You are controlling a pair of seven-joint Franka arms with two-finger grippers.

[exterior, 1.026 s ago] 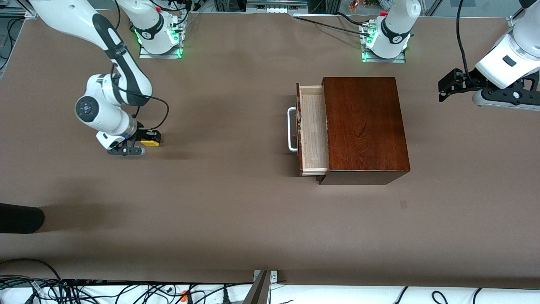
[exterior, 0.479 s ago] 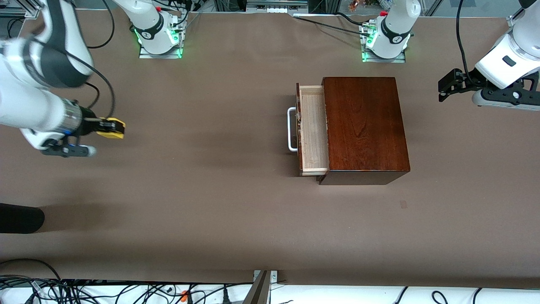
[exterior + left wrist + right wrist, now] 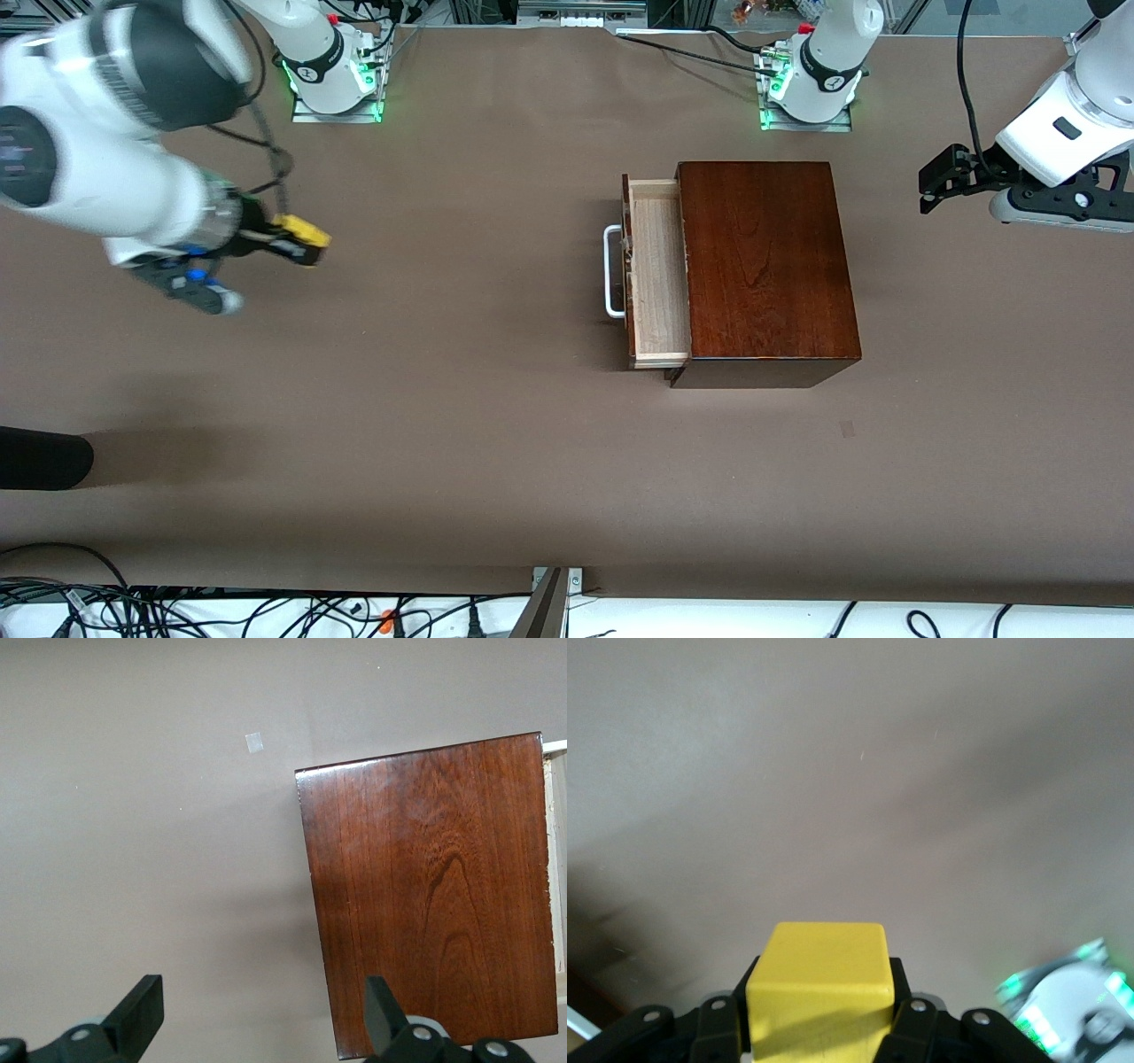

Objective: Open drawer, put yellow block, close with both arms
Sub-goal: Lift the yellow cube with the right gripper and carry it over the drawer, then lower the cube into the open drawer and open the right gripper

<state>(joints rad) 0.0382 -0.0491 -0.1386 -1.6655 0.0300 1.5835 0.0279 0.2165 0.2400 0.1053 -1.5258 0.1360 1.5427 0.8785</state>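
My right gripper (image 3: pixel 299 242) is shut on the yellow block (image 3: pixel 303 234) and holds it in the air over bare table at the right arm's end. The right wrist view shows the block (image 3: pixel 819 988) filling the space between the black fingers. The drawer (image 3: pixel 657 275) stands part open with its white handle (image 3: pixel 611 271) toward the right arm's end, and its pale tray shows empty. The dark mahogany box (image 3: pixel 764 266) also shows in the left wrist view (image 3: pixel 434 886). My left gripper (image 3: pixel 935 182) is open and waits in the air over the left arm's end of the table.
The brown table (image 3: pixel 461 416) is bare around the box. A dark object (image 3: pixel 40 458) lies at the table's edge at the right arm's end, nearer the front camera. A small pale mark (image 3: pixel 848 430) is on the table near the box. Cables hang at the front edge.
My right gripper has lifted the yellow block off the table and swung it up and toward the drawer's end. The left arm has not moved.
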